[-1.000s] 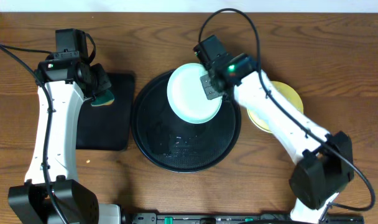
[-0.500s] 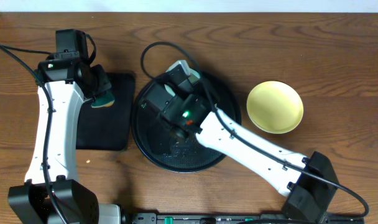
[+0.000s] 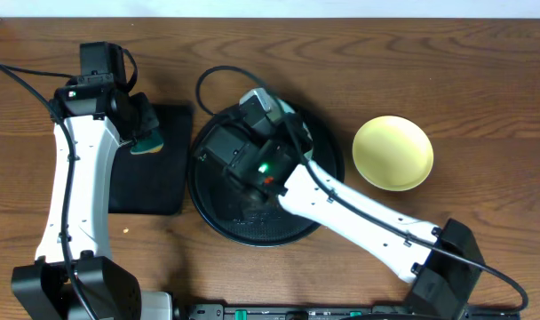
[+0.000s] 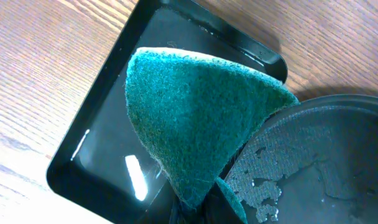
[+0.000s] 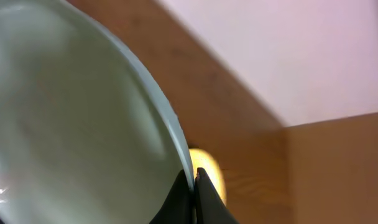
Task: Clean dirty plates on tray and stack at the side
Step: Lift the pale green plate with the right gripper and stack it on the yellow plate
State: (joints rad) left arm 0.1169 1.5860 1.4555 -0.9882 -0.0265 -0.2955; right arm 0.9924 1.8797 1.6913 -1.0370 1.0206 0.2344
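Left hand (image 4: 198, 208) clenched on a green sponge (image 4: 195, 112), above the small rectangular tray (image 4: 96, 149). Right hand (image 5: 194, 198) clamped on the rim of a mint-blue plate (image 5: 71, 124), over the round tray (image 3: 243, 227).

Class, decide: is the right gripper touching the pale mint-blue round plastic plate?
Touching. The right wrist view shows the right gripper shut on the rim of the pale mint-blue round plastic plate, pinching its edge.
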